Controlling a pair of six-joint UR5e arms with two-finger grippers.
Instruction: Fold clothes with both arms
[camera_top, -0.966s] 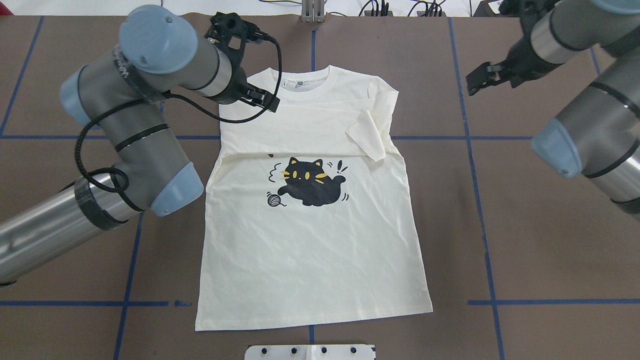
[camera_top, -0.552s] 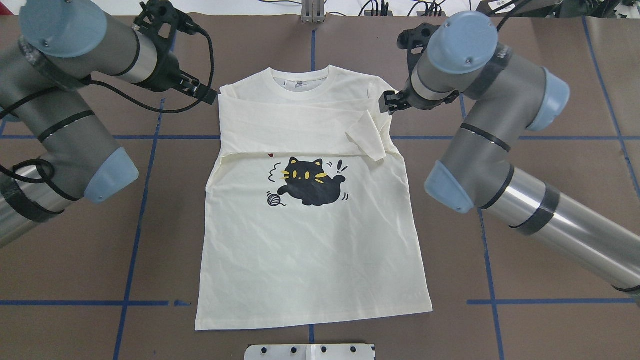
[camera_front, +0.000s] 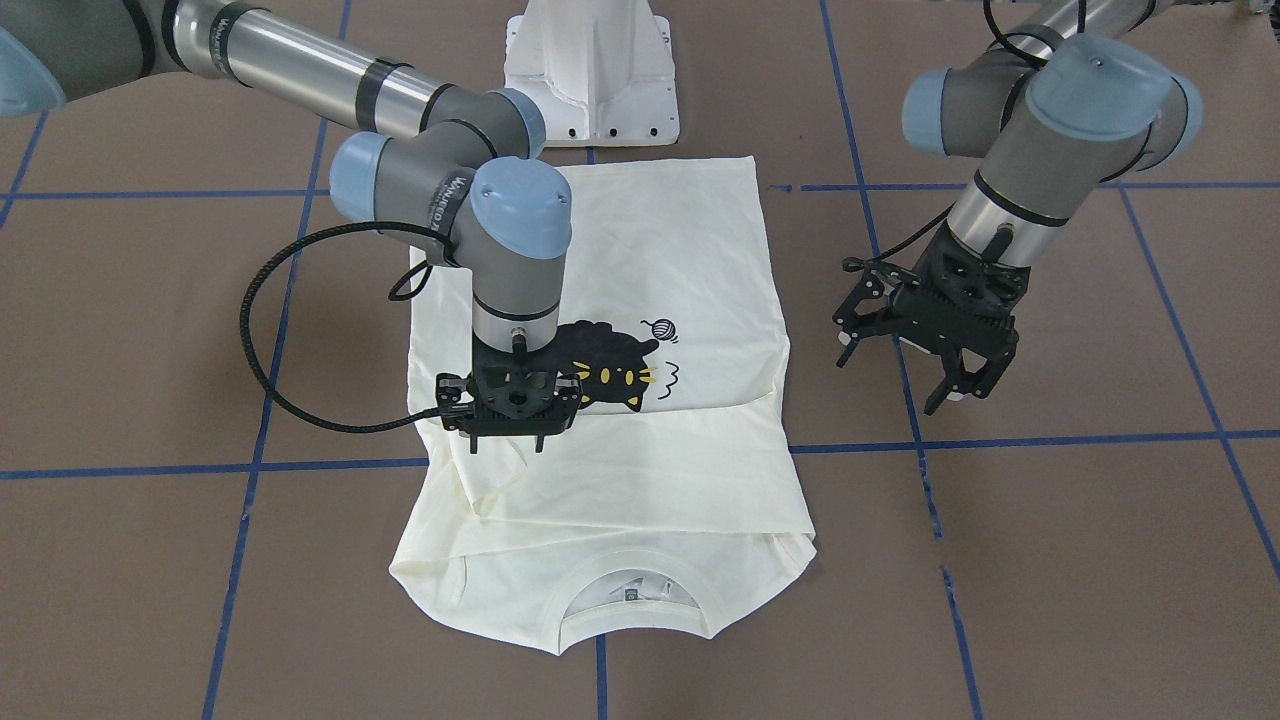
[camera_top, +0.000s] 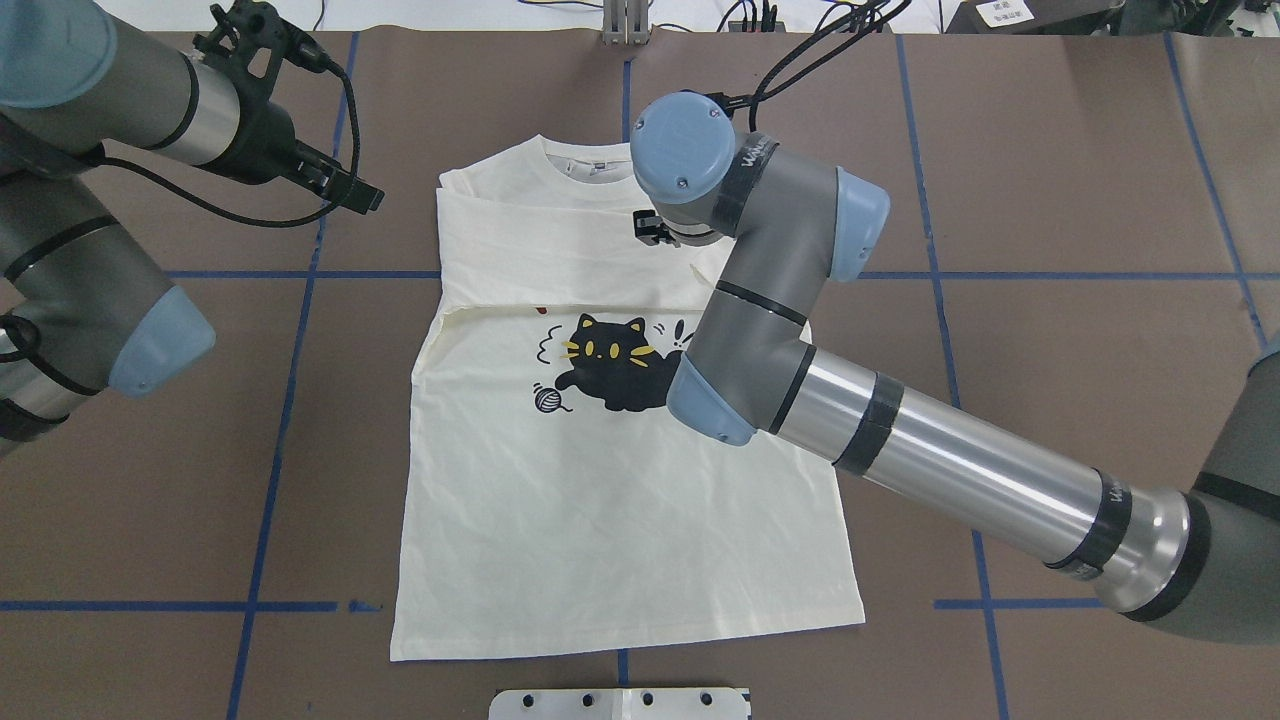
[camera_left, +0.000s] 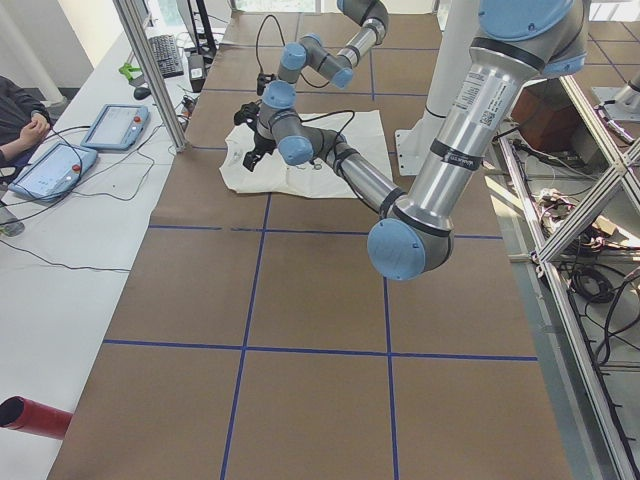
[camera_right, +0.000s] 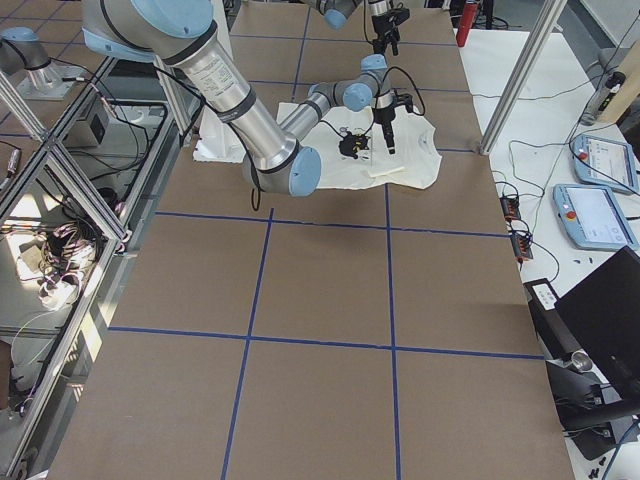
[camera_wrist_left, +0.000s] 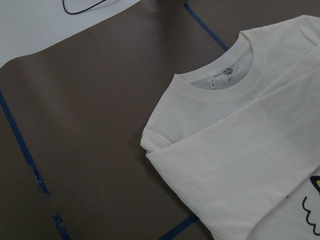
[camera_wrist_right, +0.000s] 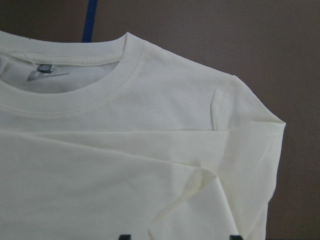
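Note:
The cream shirt (camera_top: 600, 500) lies flat on the brown table, collar (camera_top: 590, 165) at the far end and black cat print (camera_top: 612, 368) facing up. Both sleeves are folded in across the chest. My right gripper (camera_front: 508, 447) hangs just above the folded sleeve on the shirt's right side. The right wrist view shows its fingertips apart at the bottom edge, over a turned-up sleeve corner (camera_wrist_right: 200, 180), so it is open with nothing in it. My left gripper (camera_front: 895, 375) is open above bare table, off the shirt's left side. It also shows in the overhead view as my left gripper (camera_top: 350, 190).
A white base plate (camera_front: 590, 70) stands at the hem end of the shirt. Blue tape lines (camera_top: 290, 380) grid the table. Two tablets (camera_left: 115, 125) and a person's hands (camera_left: 20, 125) are on the white side bench. A red cylinder (camera_left: 35, 415) lies there too.
My right arm has swung in from the right edge to over the shirt's folded right sleeve. My left arm has drawn back leftward, off the shirt's left shoulder.

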